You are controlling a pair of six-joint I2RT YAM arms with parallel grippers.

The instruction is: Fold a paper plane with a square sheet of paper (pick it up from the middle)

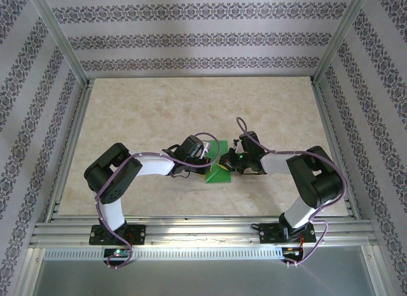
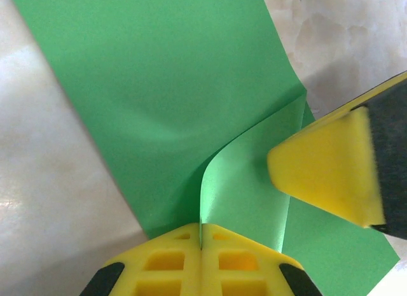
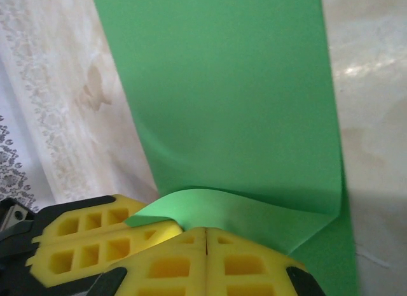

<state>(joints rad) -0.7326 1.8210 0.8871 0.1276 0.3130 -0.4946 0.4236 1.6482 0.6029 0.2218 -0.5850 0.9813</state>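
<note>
The square sheet of paper (image 1: 217, 174) is bright green and lies folded on the table between the two arms, with one flap curling up off it. In the left wrist view my left gripper (image 2: 201, 242) is shut on the edge of that raised flap of the paper (image 2: 165, 86). My right gripper (image 2: 283, 165) is a shut yellow wedge whose tip rests against the same flap. In the right wrist view my right gripper (image 3: 206, 233) shows nothing between its fingers, and the paper (image 3: 229, 86) arches just beyond it, towards my left gripper (image 3: 159, 225). A paper plane is out of view.
The marbled beige tabletop (image 1: 152, 111) spreads around the paper. Aluminium rails (image 1: 191, 229) run along the near edge, with frame posts at the sides. Patterned walls (image 1: 191, 41) close in the back and both sides.
</note>
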